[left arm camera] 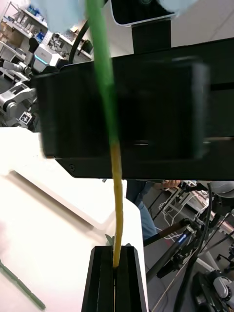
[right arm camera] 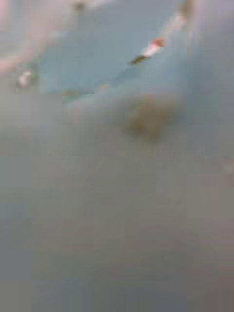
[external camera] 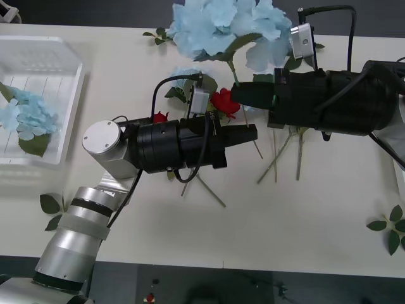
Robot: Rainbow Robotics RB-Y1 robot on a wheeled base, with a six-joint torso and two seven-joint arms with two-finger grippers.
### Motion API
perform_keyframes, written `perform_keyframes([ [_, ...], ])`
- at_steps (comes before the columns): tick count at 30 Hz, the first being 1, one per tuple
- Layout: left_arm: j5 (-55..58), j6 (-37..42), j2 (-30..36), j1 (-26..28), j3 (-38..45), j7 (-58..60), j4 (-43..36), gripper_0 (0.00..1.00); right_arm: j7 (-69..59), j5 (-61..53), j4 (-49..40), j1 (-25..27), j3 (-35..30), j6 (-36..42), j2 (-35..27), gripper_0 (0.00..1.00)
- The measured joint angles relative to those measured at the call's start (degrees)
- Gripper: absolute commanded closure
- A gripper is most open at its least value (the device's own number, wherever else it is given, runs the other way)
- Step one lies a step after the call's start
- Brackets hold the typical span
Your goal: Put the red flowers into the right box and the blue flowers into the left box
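A blue flower is held up over the table's far middle, and a red flower (external camera: pixel 224 101) lies just below it. A second red bloom (external camera: pixel 160 117) peeks out behind my left arm. My left gripper (external camera: pixel 252 134) points right, and its black fingers (left arm camera: pixel 102 280) are shut on a thin green-to-yellow stem (left arm camera: pixel 115 195) that rises to a pale blue bloom. My right gripper (external camera: pixel 235 95) reaches in from the right, its tip beside the red flower. The left box (external camera: pixel 60 155) holds one blue flower (external camera: pixel 25 117). The right box (external camera: pixel 400 170) is a white sliver at the table's right edge.
Bare stems (external camera: pixel 278 155) fan out under my right arm. Loose leaf sprigs (external camera: pixel 50 204) lie near the front right corner (external camera: pixel 389 228) and beside my left arm. My two arms lie close together, one over the other, at the table's middle.
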Motion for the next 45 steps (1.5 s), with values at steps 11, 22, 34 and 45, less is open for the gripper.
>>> perform_keyframes([
  [11, 0.00, 3.59, 1.96, -0.05, 3.40, 0.00, 0.04, 1.00, -0.27, -0.39, 0.00, 0.00, 0.00, 0.00, 0.00, 0.00],
  [22, 0.01, 11.18, 13.78, -0.86, 18.03, 0.71, -2.67, 1.00, -0.92, -0.48, 0.04, 0.00, 0.00, 0.00, -0.19, 0.00],
  [34, -10.80, 12.43, 36.03, -0.81, 32.98, 24.47, -2.66, 1.00, -29.35, 13.08, 0.04, -0.01, 0.01, 0.55, -12.66, 0.00],
  [45, -27.05, 7.66, 47.66, 6.56, 39.95, 32.49, -2.69, 1.00, -65.86, 28.83, 0.08, -0.01, 0.01, 3.89, -20.13, 0.00],
])
